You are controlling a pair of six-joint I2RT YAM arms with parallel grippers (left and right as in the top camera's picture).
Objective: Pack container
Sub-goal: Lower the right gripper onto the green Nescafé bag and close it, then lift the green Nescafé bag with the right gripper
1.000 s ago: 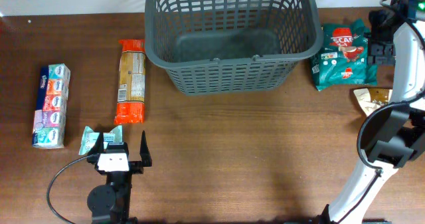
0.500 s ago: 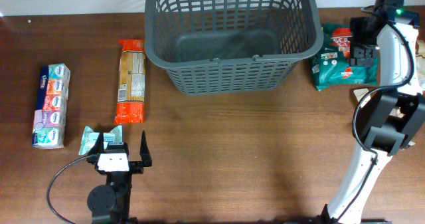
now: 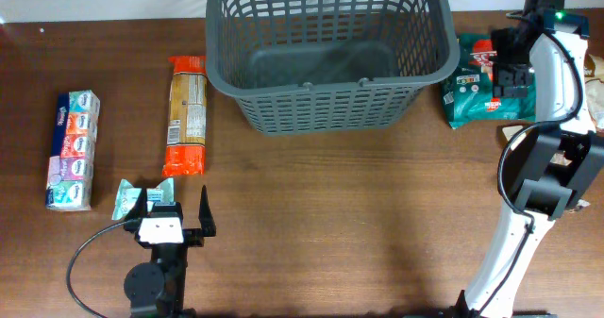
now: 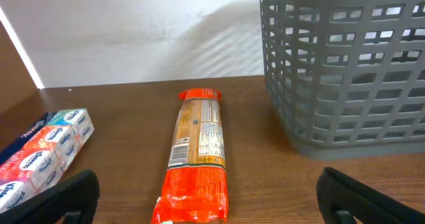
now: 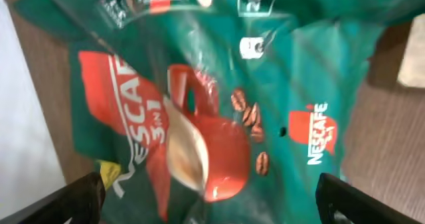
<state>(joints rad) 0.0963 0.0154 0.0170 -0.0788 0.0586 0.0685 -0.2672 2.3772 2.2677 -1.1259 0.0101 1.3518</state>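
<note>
Cut off: The far rim of the container (image 3: 326,54) runs off the top of my overhead view.
Half hidden: A small teal packet (image 3: 125,198) lies partly under my left gripper (image 3: 174,209). My right arm covers one side of the green coffee bag (image 3: 472,90).
Hard to make out: A tan thing (image 3: 527,139) peeks out beside my right arm. I cannot tell what it is. My right wrist view is blurry and full of the green bag.
Basket spot: The container stands upright at the far middle of the table (image 3: 377,214), between the orange packet (image 3: 186,115) and the green coffee bag.
Left gripper: Spread wide, raised at the near edge, nothing in it.
Right gripper: My right gripper (image 3: 512,63) hangs over the green bag, spread wide, nothing in it. I cannot tell if it touches the bag.
Count: One basket, one orange packet, one bundle of tissue packs (image 3: 74,151), one teal packet, one green bag, two arms.
</note>
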